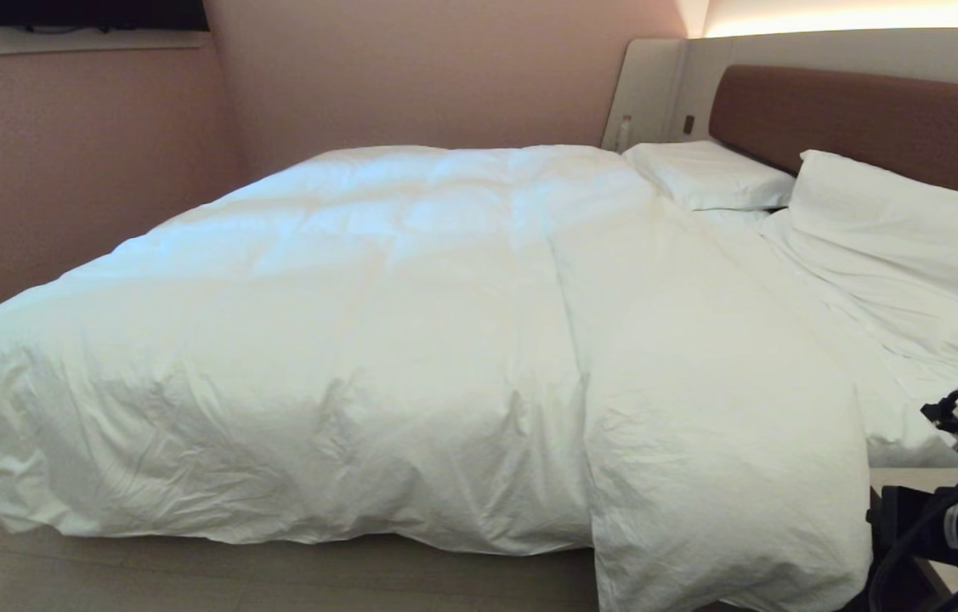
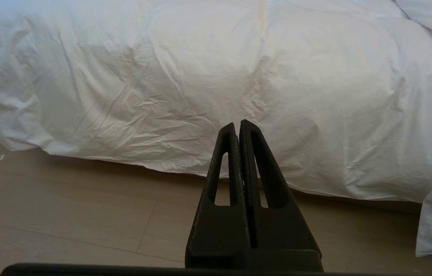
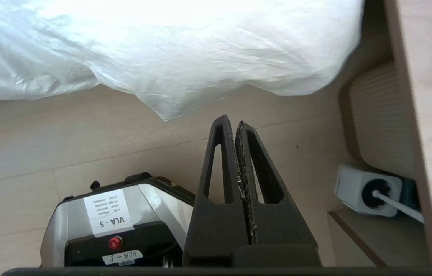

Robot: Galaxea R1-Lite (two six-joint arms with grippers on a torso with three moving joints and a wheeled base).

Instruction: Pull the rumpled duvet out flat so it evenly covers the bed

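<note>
place: hotel-type bedrm | evid: bed [image 1: 870, 476], pillows [image 1: 708, 174], padded headboard [image 1: 870, 119]

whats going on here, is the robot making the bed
A two-armed robot faces the side of a bed, but nothing is being handled. The white duvet lies over the mattress, with one part hanging lower toward the floor. Both end effectors are shut and empty: the left points at the duvet's overhang, the right hangs above the floor.
</note>
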